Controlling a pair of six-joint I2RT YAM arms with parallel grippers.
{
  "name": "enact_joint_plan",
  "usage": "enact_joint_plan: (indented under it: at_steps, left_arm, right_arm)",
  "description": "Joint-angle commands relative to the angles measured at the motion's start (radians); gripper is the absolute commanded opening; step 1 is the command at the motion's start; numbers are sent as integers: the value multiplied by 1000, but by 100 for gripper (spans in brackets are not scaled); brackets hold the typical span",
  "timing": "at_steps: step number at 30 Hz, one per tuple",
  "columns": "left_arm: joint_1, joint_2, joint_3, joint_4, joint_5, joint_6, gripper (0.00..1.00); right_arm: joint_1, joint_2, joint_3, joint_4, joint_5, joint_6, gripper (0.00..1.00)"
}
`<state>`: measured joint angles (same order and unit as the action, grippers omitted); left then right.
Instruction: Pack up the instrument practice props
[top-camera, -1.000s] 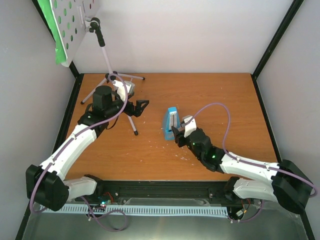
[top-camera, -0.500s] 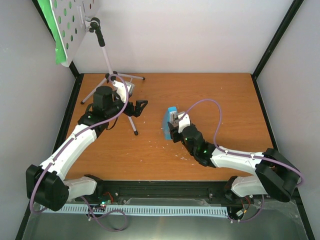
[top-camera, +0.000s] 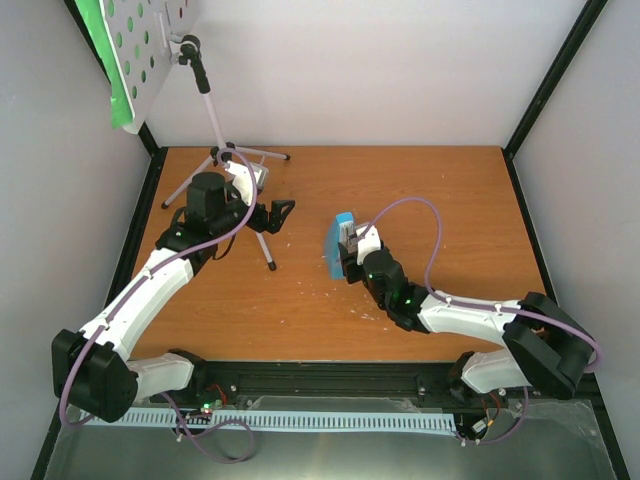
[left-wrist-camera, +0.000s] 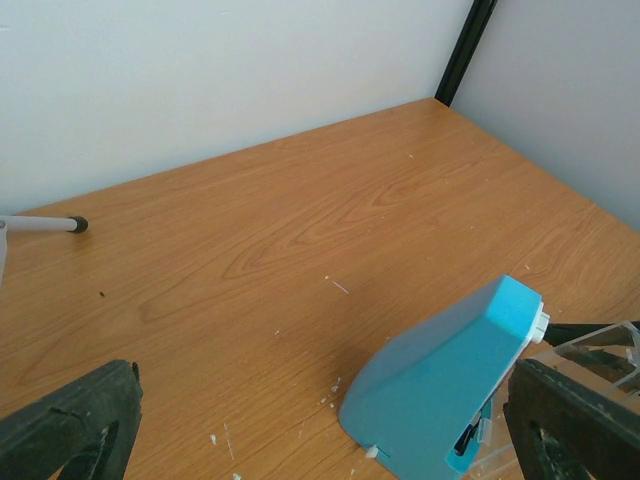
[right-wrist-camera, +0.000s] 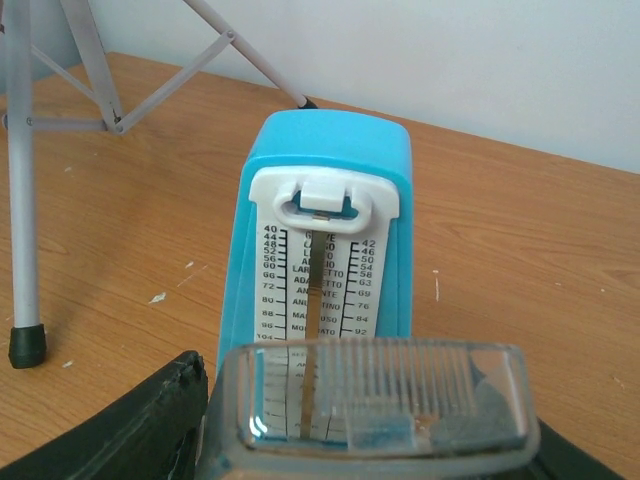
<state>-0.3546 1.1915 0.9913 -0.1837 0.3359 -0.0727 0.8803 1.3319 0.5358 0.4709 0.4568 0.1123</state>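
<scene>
Overhead plus wrist close-ups sharing metronome (top-camera: 338, 250)

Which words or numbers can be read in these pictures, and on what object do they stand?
"40 44 48 52 56 60": left column of the white scale on the blue metronome.
"42 46 50 54 58 63": right column.
"LARGHETTO", "MODERATO": middle, small, only just legible; the other tempo words are too blurred.
Nothing readable elsewhere.

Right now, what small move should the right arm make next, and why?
Probably ease the right gripper slightly forward so the clear cover it holds fits onto the metronome, then open. The metronome stands upright just ahead of the fingers, its dial facing the wrist camera, and it doesn't look covered yet. The fingers stand partly open, around the cover.
</scene>
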Motion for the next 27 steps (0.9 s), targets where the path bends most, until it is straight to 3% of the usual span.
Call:
enact_joint_plan:
  at_steps: [1, 27]
  left_arm:
    - [4, 3, 17, -6, -6, 7, 99]
    - [3, 13, 11, 0, -23, 21, 99]
  right_arm:
    - [-12, 23, 16, 56, 21, -13, 51]
    - [-12, 119, -43, 197, 44, -103, 51]
